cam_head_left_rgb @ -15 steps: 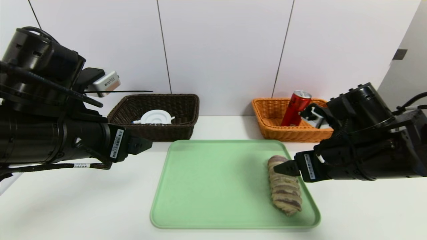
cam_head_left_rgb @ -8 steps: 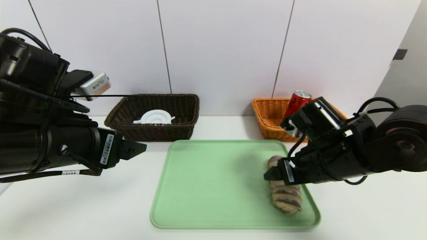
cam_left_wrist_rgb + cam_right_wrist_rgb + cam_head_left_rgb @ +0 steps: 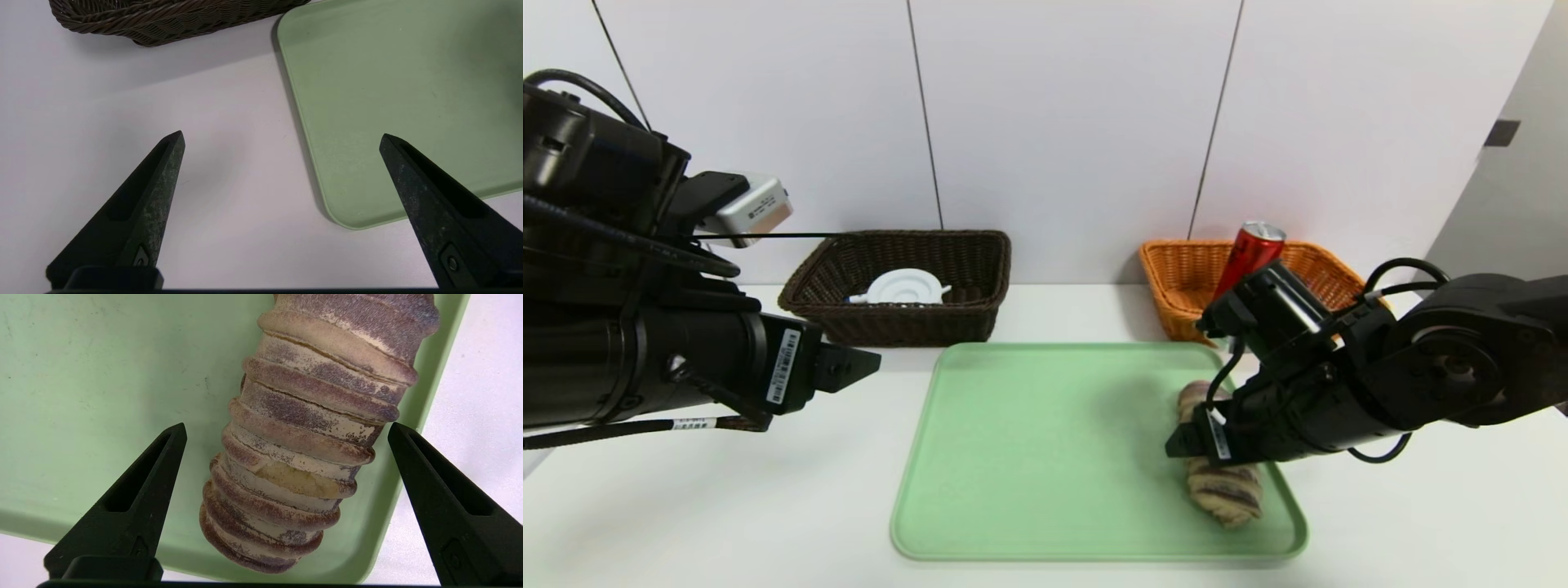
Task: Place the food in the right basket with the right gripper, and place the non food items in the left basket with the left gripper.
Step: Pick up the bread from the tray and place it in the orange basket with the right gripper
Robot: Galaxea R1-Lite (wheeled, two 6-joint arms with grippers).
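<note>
The right tool hangs spread wide astride the striped bread roll, which lies near-to-far along the right edge of the green tray. The left tool, also spread, waits over the table.

Pale green rectangular plastic tray: uniform matte green, no pattern. Ridged bread roll: beige-cream ground with purple-brown bands across it, speckled; one yellow patch at mid-length. Dark brown woven wicker basket: solid brown weave. White round plastic lid inside it: plain white. Orange woven wicker basket: bright orange weave. Red aluminium drink can: red body, silver top. Tabletop: plain white. Both grippers, left gripper and right gripper: matte black fingers.
</note>
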